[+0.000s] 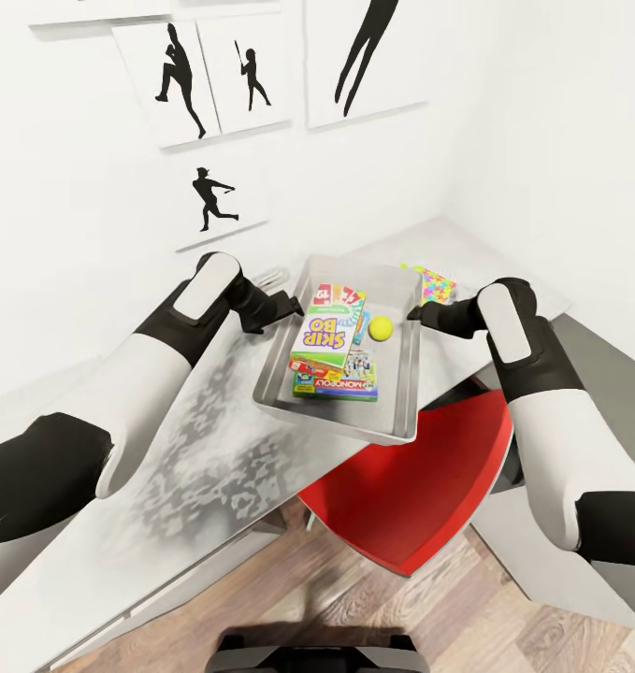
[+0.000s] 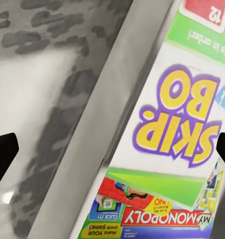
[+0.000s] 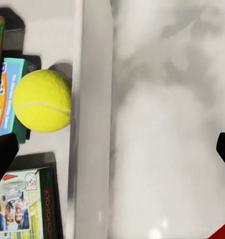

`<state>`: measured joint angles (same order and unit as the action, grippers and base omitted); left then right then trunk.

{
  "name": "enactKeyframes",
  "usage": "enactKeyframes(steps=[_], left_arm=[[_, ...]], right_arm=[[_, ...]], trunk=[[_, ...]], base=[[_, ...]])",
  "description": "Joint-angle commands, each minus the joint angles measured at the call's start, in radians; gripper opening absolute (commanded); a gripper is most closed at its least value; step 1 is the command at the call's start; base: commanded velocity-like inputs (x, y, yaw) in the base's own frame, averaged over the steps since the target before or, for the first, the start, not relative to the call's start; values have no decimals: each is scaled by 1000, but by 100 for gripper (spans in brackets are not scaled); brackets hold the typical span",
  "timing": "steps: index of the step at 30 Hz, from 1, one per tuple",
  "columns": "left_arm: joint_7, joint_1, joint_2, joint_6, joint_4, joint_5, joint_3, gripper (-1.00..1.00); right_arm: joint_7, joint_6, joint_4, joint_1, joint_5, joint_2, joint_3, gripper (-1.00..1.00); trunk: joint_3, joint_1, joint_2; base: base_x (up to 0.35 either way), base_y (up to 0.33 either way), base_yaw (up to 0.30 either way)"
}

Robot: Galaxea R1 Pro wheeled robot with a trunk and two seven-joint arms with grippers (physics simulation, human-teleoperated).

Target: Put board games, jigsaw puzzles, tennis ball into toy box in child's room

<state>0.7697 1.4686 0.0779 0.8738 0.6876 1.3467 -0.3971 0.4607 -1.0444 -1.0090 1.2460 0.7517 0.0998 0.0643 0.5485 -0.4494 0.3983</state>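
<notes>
In the head view, the bin is sitting on the pale worktop, in front of a red chair. Inside it, the Skip-Bo box is lying on top of the Monopoly box, with a blue box partly showing beside them and the ball resting next to that. A puzzle is lying on the worktop just beyond the bin's far right corner. The left tool is hanging at the bin's left rim and the right tool at its right rim; from here I cannot tell how either stands.

In the left wrist view, the left tool's dark fingertips are standing wide apart, straddling the bin's wall, gripping nothing. Skip-Bo is overlapping Monopoly.

In the right wrist view, the right tool's fingertips are also spread wide across the bin's wall, empty. The ball is lying just inside that wall, beside the blue box, with Monopoly near it.
</notes>
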Motion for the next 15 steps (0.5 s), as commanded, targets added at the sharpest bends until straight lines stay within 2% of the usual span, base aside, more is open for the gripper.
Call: enactKeyframes(steps=[1,15], left_arm=[[9,1,-1,-1,0,9,-2,100],[-5,0,-1,-1,-2,4,-3,100]], right_arm=[[10,-1,1,1,10,-1,3,100],[10,2,3,-6,8,-22,10,100]], trunk=[[2,-1,2],[2,-1,2]], base=[[0,0,0],[0,0,0]])
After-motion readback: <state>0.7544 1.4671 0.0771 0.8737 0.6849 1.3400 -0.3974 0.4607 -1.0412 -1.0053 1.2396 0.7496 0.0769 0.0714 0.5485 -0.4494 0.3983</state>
